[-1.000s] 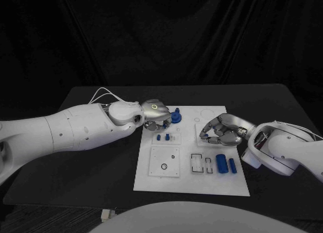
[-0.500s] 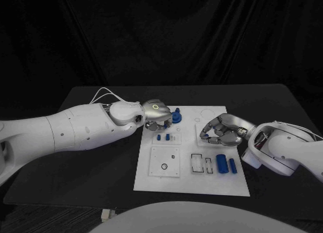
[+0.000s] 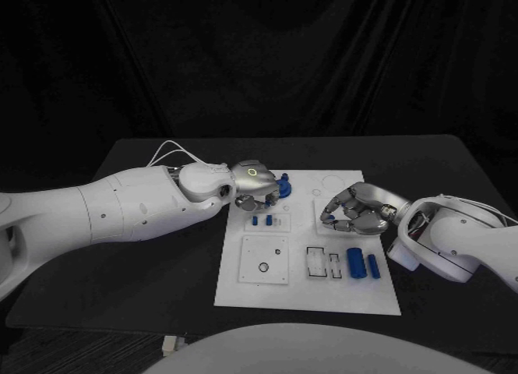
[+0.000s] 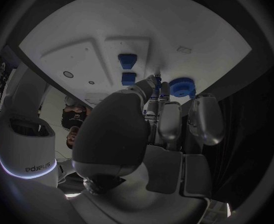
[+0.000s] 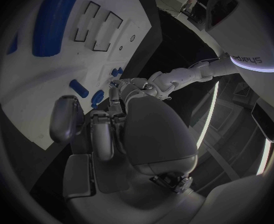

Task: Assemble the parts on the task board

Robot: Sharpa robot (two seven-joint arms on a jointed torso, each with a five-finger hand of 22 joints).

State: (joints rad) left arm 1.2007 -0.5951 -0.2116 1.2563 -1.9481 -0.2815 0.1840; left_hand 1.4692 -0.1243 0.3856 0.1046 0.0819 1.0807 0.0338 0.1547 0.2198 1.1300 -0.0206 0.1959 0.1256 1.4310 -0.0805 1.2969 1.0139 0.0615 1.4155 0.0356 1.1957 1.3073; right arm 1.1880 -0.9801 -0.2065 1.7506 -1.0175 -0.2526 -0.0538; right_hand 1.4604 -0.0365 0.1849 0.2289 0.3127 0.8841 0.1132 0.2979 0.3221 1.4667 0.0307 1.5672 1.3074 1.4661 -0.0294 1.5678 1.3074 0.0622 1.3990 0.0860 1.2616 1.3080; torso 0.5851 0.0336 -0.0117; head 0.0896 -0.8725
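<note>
Black table (image 3: 157, 265) under white task board (image 3: 309, 292). Left hand (image 3: 251, 187) curled beside blue gear (image 3: 283, 186) at far edge; grip uncertain. Right hand (image 3: 357, 209) curled, apparently empty. Probably light, rigid plastic; best pinched by rim.

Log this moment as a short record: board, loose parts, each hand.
surface: black table
task board: white plate, mid-table
blue gear-like part: at the board's far edge, beside the left hand's fingers
two small blue pegs: in a raised block near the left hand
two blue cylinders: lying side by side on the board's right side
left hand: over the board's far left corner, fingers down; contact with the gear unclear
right hand: over the board's right part, fingers curled; hold unclear
</note>
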